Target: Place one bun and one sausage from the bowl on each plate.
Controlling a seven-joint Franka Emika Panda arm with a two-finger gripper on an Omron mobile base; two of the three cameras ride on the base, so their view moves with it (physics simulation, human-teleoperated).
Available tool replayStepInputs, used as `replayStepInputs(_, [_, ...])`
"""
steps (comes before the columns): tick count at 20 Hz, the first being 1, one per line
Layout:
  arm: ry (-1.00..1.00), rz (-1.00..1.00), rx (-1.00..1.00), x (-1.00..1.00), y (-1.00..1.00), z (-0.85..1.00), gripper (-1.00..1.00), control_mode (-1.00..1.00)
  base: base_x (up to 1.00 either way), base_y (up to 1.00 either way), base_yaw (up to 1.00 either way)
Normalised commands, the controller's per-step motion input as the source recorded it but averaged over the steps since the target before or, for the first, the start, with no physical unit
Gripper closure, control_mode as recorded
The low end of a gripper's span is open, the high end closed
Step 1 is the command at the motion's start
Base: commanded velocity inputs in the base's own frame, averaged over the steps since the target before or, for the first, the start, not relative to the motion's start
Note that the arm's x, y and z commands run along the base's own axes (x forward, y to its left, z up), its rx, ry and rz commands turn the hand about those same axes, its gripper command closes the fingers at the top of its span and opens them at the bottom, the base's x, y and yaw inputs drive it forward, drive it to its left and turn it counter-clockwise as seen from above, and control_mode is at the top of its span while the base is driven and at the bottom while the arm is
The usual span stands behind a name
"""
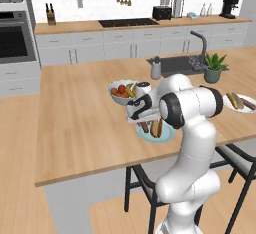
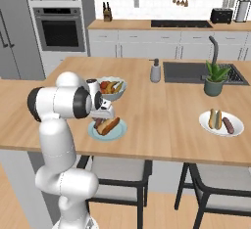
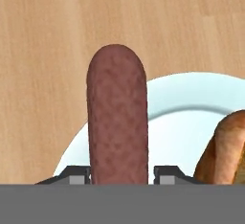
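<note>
My gripper (image 3: 122, 175) is low over the pale blue plate (image 3: 182, 98), shut on a dark red sausage (image 3: 117, 117) with a tip hugging each side. A brown bun (image 3: 227, 146) lies on the same plate, just to the right. In the left base view the gripper (image 1: 144, 120) hangs over that plate (image 1: 167, 136), with the sausage (image 1: 144, 127) beside the bun (image 1: 156, 128). The white plate (image 1: 251, 109) at the far right carries a bun (image 1: 232, 99) and a sausage (image 1: 248, 103). The brown bowl is out of view.
A pale grey fruit bowl (image 1: 120, 92) stands just behind the blue plate. Farther back are a soap dispenser (image 1: 156, 69), the sink (image 1: 176, 65) with its tap, and a potted plant (image 1: 214, 68). Dark stools (image 2: 122, 174) stand under the island's near edge.
</note>
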Motion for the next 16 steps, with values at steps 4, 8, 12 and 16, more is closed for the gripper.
replayStepInputs(4, [0.0,0.0,0.0,-0.05,0.0,0.0,-1.0,-1.0,0.0,0.0,0.0])
replayStepInputs(8, [0.0,0.0,0.0,-0.26,-0.02,0.0,-1.0,-1.0,0.0,0.0,0.0])
replayStepInputs(12, [-0.04,0.0,-0.01,-0.37,-0.03,0.15,-1.0,-1.0,0.0,0.0,0.0])
replayStepInputs(16, [0.0,-0.04,0.0,-0.51,0.14,0.7,-1.0,-1.0,0.0,0.0,0.0])
